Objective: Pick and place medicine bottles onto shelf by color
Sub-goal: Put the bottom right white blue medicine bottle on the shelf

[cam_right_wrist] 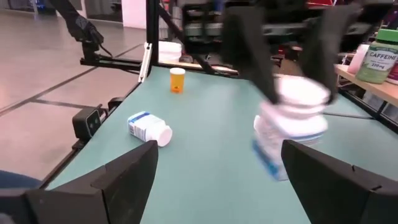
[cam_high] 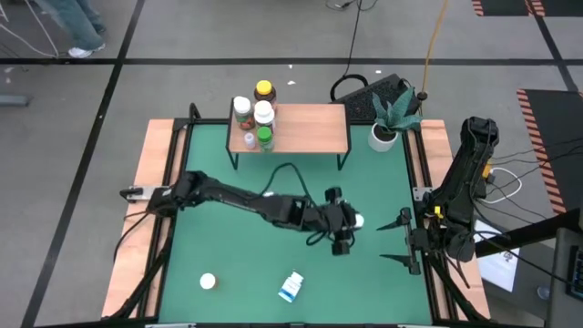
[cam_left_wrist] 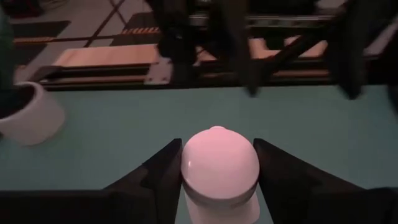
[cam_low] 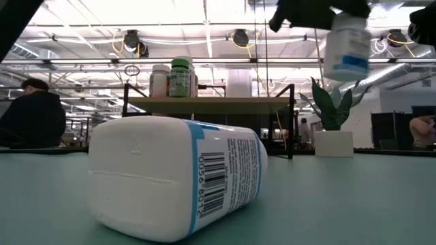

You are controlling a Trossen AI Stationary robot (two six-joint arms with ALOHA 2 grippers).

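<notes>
Over the middle of the green worktop (cam_high: 237, 246), right of centre, the left gripper (cam_high: 349, 230) hung above the surface with its fingers (cam_left_wrist: 158, 171) closed on a white bottle with a blue band (cam_low: 347, 47). The left wrist view showed the bottle's white cap (cam_left_wrist: 219, 163) pinched between the two dark fingers, and the low view showed it lifted clear of the worktop, upright or nearly so. The right gripper (cam_high: 393, 239) waited at the right edge of the worktop, near the wooden side board, its fingers (cam_right_wrist: 127, 171) spread wide and holding nothing.

On the shelf (cam_high: 310, 128) at the far side, a cluster of bottles stood at the left end: a green one (cam_high: 265, 138), a reddish one with a white cap (cam_high: 241, 107), an amber one with a yellow lid (cam_high: 264, 91) and a white one (cam_high: 264, 113) touching or just beside one another. The right part of the shelf's wood top was bare.

Near the front edge, a white bottle with a blue label (cam_high: 291, 287) lay on its side, and well to its left a small amber bottle (cam_high: 208, 281) stood upright. A white plant pot (cam_high: 383, 137) sat just right of the shelf.
</notes>
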